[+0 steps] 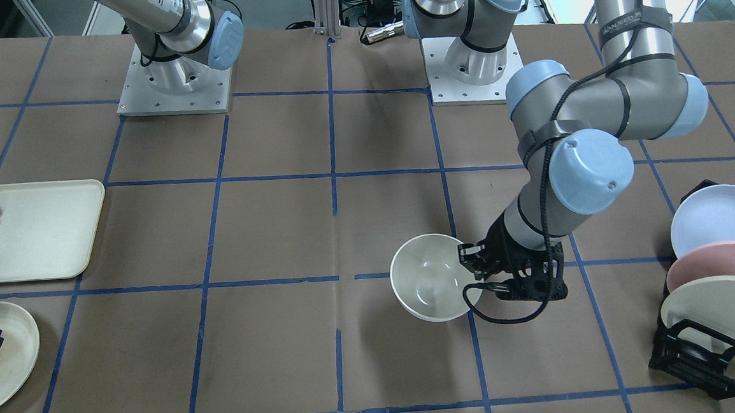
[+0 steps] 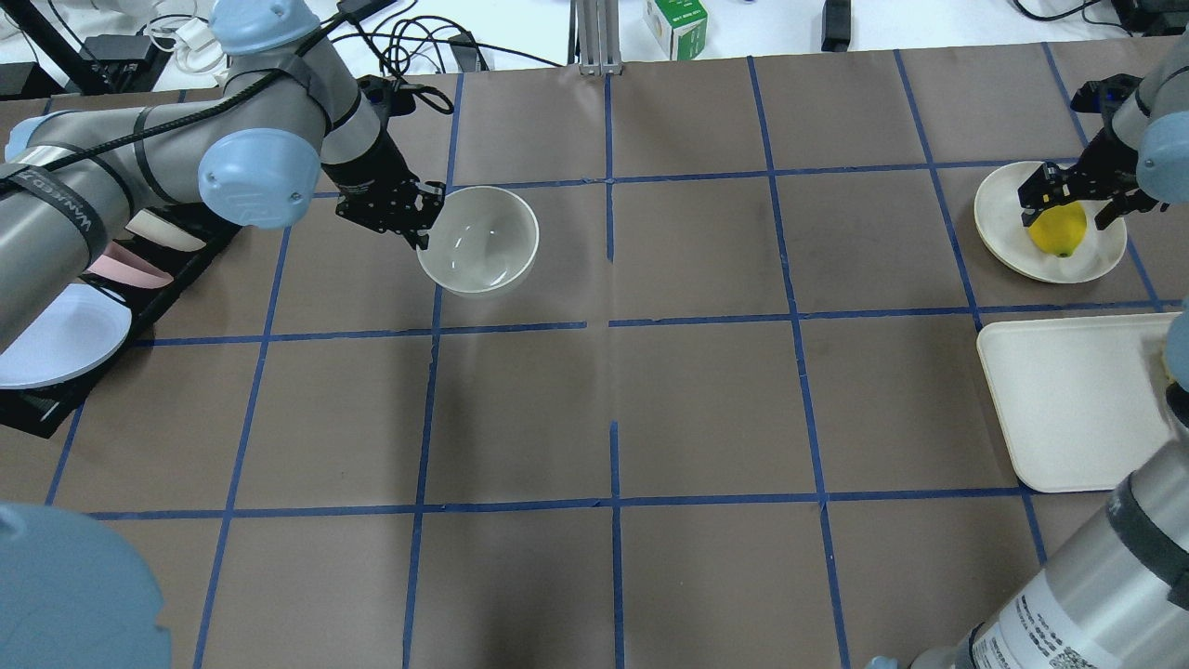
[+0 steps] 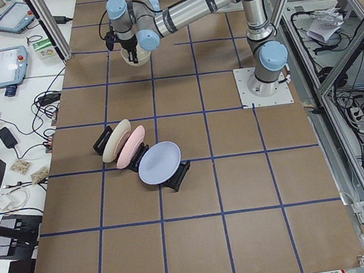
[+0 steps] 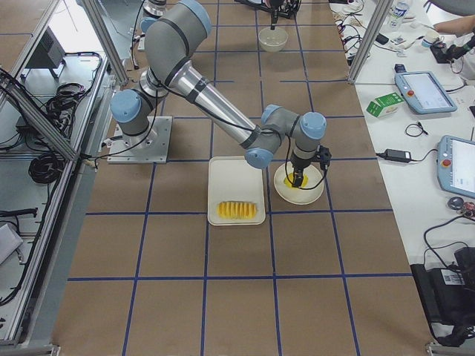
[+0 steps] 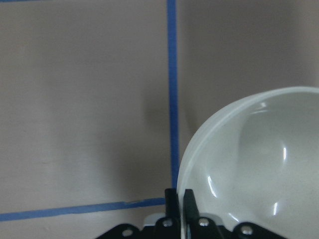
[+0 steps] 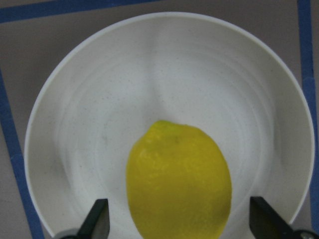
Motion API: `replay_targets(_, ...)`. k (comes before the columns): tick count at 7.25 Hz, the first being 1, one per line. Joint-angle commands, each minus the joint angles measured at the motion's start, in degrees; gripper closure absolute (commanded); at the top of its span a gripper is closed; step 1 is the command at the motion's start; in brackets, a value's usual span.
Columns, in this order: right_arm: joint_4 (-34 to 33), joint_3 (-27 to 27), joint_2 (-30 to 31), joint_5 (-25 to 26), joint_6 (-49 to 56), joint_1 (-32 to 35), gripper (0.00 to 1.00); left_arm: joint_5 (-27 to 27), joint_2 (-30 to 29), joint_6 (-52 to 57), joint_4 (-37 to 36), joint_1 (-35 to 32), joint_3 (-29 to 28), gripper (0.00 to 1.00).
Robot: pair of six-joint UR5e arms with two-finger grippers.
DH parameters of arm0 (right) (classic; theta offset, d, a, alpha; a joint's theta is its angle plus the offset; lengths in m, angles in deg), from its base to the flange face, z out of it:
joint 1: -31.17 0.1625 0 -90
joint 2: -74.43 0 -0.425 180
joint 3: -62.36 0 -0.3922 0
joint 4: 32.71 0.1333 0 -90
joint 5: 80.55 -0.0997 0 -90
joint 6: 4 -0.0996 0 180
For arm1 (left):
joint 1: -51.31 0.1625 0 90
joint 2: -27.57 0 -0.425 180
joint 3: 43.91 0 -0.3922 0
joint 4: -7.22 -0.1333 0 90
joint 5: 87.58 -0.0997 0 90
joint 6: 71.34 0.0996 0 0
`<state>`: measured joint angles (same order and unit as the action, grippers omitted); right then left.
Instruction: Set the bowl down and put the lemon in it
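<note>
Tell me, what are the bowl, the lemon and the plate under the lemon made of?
The bowl looks like glazed ceramic or hard plastic: cream, glossy, with bright light streaks inside. The plate looks duller, finely speckled, maybe plastic. The lemon has smooth, faintly dimpled yellow skin; real or toy, I cannot tell.

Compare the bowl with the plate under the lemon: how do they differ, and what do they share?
The bowl is deep and round-sided; the plate is shallow and nearly flat. The bowl is empty; the plate holds the lemon. The left gripper is shut on the bowl's rim; the plate lies ungripped under the right gripper, which is open on either side of the lemon. Both are round and off-white.
</note>
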<state>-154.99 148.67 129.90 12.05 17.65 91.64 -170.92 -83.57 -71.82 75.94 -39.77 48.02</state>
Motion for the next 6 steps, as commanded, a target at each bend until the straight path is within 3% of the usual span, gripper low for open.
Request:
replay_targets(1,-0.16,0.0,-0.27,0.4,-0.21,0.0,0.2,3.42,-0.48,-15.15,-0.86,-7.23,0.27,1.0)
replay_targets(2,-0.07,-0.35,-0.19,0.31,-0.21,0.0,0.67,3.36,-1.18,-20.82,-1.39,-12.31,0.27,1.0)
replay_targets(3,0.19,-0.36,-0.01,0.4,-0.12,0.0,0.97,3.09,-1.62,-22.09,-3.83,-14.1,0.88,1.0)
replay_targets(5,2.12,-0.53,2.17,0.57,-0.56,0.0,1.0,1.96,-1.97,-19.65,-5.86,-14.12,4.04,1.0)
replay_targets(6,6.57,-0.79,4.89,0.49,-0.82,0.09,1.0,1.86,-1.98,-19.47,-9.45,-13.95,5.36,1.0)
